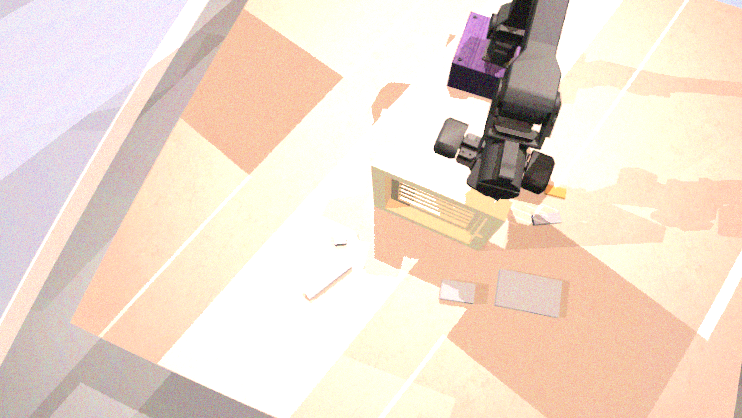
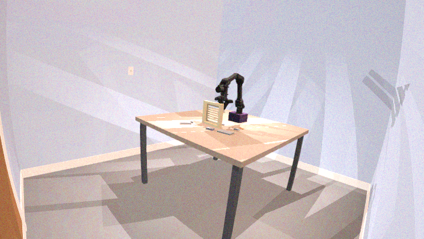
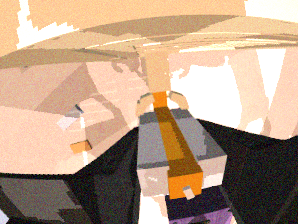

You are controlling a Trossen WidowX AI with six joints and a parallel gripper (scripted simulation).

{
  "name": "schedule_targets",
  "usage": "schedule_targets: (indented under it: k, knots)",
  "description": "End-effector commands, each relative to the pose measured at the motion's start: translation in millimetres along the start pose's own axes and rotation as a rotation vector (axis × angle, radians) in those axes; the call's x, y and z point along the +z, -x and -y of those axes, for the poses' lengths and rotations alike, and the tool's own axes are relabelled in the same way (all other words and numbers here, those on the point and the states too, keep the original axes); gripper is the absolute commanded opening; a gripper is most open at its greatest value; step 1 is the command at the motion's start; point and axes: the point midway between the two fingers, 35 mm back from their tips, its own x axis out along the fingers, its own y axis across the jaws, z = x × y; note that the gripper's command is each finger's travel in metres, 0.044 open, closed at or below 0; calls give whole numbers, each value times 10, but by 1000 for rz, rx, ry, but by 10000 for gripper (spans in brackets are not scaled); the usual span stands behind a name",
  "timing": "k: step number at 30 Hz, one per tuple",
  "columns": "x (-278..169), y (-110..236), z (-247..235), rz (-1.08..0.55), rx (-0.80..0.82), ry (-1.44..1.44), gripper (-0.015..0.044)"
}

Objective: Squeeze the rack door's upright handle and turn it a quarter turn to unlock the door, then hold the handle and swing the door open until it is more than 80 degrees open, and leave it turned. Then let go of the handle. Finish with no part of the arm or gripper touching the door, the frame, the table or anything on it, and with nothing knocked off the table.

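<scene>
The tan frame [image 1: 380, 192] [image 2: 212, 102] stands upright on the table with the slatted door [image 1: 441, 206] [image 2: 207, 112] lying in its plane, closed as far as I can tell. The handle [image 3: 185, 185], an orange bar between grey side pieces, stands out from the door's robot side; it is hidden in the top and exterior views. My gripper [image 3: 166, 128] has its black fingers against both sides of the handle and looks shut on it. Its fingertips are partly hidden behind the handle. In the top view the arm hides the fingertips.
The purple base block [image 1: 469, 51] [image 2: 238, 116] is behind the frame. A small orange block [image 1: 556, 192] [image 3: 80, 146] and a grey piece [image 1: 546, 218] [image 3: 68, 120] lie beside it. Beyond the door lie two flat plates [image 1: 457, 291] [image 1: 528, 293], a thin bar [image 1: 328, 283] and a small piece [image 1: 340, 242].
</scene>
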Motion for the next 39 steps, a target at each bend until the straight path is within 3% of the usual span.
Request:
schedule_targets:
  k: [1, 13, 18, 39]
  knots:
    - [1, -3, -1, 1, 1, -5, 103]
    - [1, -3, -1, 1, 1, -5, 23]
    - [1, -3, -1, 1, 1, 27, 21]
    - [1, -4, -1, 1, 0, 1053, 21]
